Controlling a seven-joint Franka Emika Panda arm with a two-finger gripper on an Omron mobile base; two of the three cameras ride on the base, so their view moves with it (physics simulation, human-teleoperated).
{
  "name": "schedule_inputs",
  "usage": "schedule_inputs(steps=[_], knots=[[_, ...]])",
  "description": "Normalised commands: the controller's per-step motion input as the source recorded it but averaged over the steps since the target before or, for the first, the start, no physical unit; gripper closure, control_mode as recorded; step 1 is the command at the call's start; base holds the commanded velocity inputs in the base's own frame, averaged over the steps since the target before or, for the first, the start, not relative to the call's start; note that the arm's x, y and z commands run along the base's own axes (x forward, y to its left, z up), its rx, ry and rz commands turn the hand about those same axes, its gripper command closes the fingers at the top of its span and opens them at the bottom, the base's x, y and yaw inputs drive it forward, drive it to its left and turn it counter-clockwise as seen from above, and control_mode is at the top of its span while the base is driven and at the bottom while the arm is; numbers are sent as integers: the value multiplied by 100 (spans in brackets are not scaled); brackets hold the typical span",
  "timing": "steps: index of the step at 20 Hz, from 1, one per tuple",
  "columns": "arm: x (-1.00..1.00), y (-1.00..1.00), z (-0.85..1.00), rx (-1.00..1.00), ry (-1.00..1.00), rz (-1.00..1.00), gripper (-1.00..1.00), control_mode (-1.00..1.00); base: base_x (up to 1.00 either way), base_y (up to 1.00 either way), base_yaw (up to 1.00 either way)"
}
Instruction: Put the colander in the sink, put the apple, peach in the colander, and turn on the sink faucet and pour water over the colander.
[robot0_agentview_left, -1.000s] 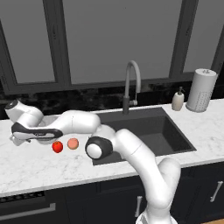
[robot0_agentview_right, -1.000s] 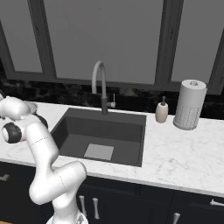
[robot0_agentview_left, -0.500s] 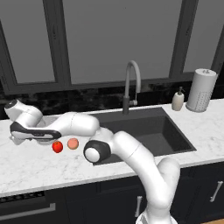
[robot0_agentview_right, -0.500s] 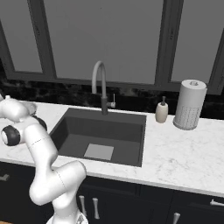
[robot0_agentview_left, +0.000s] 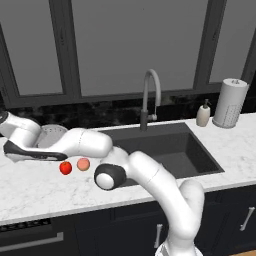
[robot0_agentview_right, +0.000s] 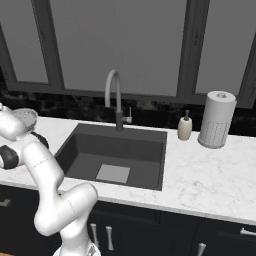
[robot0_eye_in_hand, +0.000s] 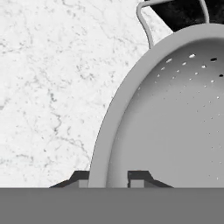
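Colander (robot0_eye_in_hand: 175, 113) rim between end effector (robot0_eye_in_hand: 109, 179) fingertips, on counter.

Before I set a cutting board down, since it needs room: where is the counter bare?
Bare marble lies in front of the paper towel roll and soap dispenser, right of the sink. Left of it, colander, apple, peach and tool crowd together.

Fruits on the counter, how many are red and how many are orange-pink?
Red fruit: 1, the apple.
Orange-pink fruit: 1, the peach.
Total: 2 fruits, side by side on the white counter, not in the colander.
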Motion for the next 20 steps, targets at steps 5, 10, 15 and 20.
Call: schedule_inputs(steps=[5, 10, 15, 20], knots=[[-8, -42, 48, 0, -8, 0, 100, -100, 0, 0, 0], [-13, -95, 17, 0, 1, 0, 100, -100, 0, 0, 0], [-1, -100, 7, 1, 4, -5, 100, -100, 0, 0, 0], [0, -100, -31, 10, -1, -5, 100, -100, 0, 0, 0]])
